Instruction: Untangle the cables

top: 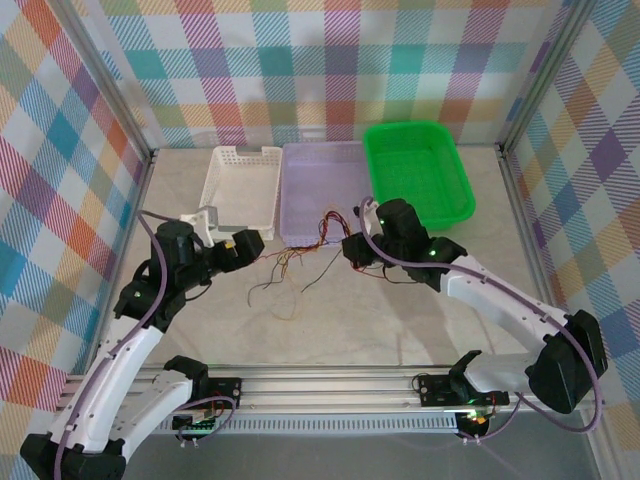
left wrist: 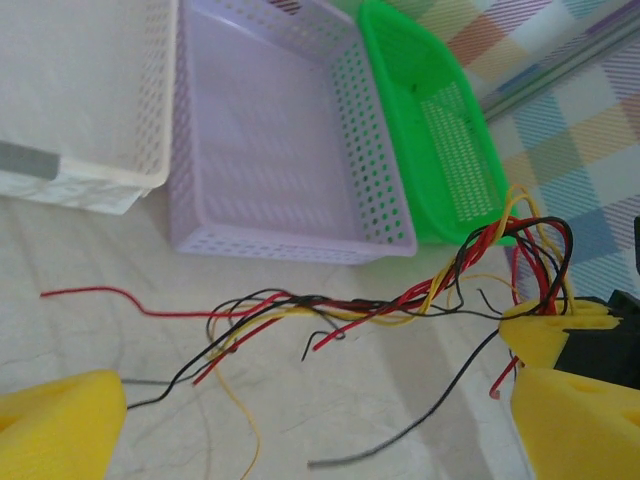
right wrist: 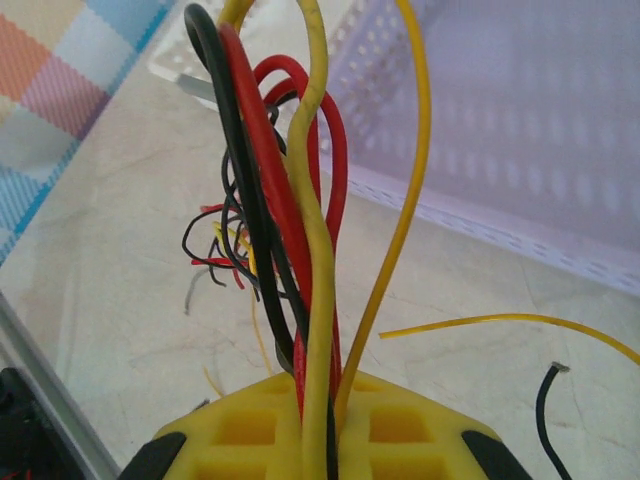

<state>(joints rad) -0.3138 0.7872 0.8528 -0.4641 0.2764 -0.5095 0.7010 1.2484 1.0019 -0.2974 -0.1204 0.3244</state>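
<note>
Between both arms, just before lavender tray (top: 320,165), cables (top: 298,262) fan loosely over table (top: 330,330). Right gripper (top: 352,250) clenched on one end of bundle, with yellow, red and black strands pinched together. Left gripper (top: 250,245) spread wide, empty, near free ends. Wires look light, thin, springy, probably slippery. Best hold: single strand near free tip, drawn out slowly so tangle doesn't tighten.
</note>
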